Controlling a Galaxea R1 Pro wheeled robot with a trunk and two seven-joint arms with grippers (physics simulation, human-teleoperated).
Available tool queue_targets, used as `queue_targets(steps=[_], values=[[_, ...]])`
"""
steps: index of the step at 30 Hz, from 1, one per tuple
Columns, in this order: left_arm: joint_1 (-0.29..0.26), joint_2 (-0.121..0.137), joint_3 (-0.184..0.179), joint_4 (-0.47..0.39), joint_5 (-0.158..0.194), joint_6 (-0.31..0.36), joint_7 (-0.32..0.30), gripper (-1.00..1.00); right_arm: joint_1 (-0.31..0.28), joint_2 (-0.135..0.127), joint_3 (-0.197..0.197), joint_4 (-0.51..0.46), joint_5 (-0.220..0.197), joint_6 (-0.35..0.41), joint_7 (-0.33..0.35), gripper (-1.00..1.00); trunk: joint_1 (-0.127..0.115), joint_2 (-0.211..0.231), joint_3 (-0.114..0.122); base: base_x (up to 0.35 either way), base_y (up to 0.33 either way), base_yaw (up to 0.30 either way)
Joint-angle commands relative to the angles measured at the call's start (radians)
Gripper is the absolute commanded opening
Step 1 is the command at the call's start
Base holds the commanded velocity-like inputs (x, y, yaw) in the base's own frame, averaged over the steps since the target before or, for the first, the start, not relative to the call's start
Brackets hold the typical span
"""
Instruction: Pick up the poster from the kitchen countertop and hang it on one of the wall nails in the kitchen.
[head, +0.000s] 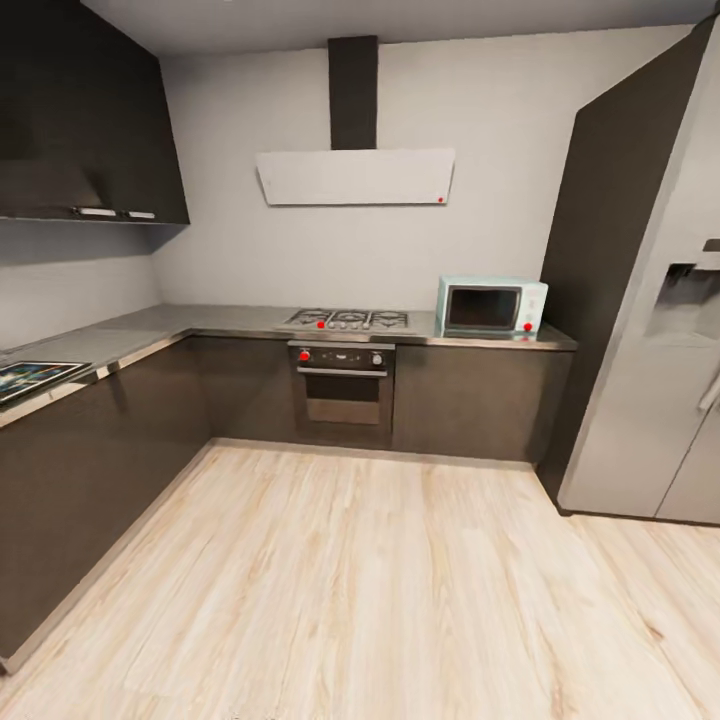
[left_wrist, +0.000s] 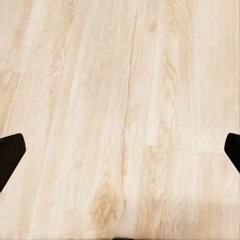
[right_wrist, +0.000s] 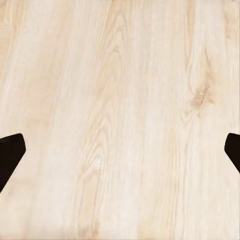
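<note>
The poster (head: 30, 378) lies flat on the grey kitchen countertop (head: 140, 330) at the far left of the head view, cut off by the picture's edge; its black frame and dark blue scene show. My left gripper (left_wrist: 120, 155) hangs over the pale wooden floor, its two dark fingertips (left_wrist: 10, 155) spread far apart with nothing between them. My right gripper (right_wrist: 120, 155) is likewise open over bare floorboards, its fingertips (right_wrist: 10, 155) at the picture's sides. No wall nail can be made out.
The countertop runs in an L along the left and back walls over dark cabinets. A gas hob (head: 348, 320) and oven (head: 342, 385) sit at the back, a microwave (head: 490, 306) to their right, a tall steel fridge (head: 660, 330) at right. Wooden floor (head: 380, 580) stretches ahead.
</note>
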Motion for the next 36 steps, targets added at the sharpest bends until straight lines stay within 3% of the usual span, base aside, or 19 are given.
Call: queue_targets(steps=[1, 36], values=[[0.000, 0.000, 0.001, -0.001, 0.000, -0.002, 0.000, 1.00, -0.001, 0.000, 0.000, 0.001, -0.001, -0.003, 0.000, 1.00, 0.000, 0.000, -0.001, 0.000, 0.000, 0.293], [0.000, -0.001, 0.001, 0.001, 0.000, -0.002, 0.000, 1.00, 0.000, 0.000, 0.003, 0.005, 0.002, -0.002, 0.001, 1.00, 0.000, 0.000, -0.001, 0.000, 0.000, 0.285]])
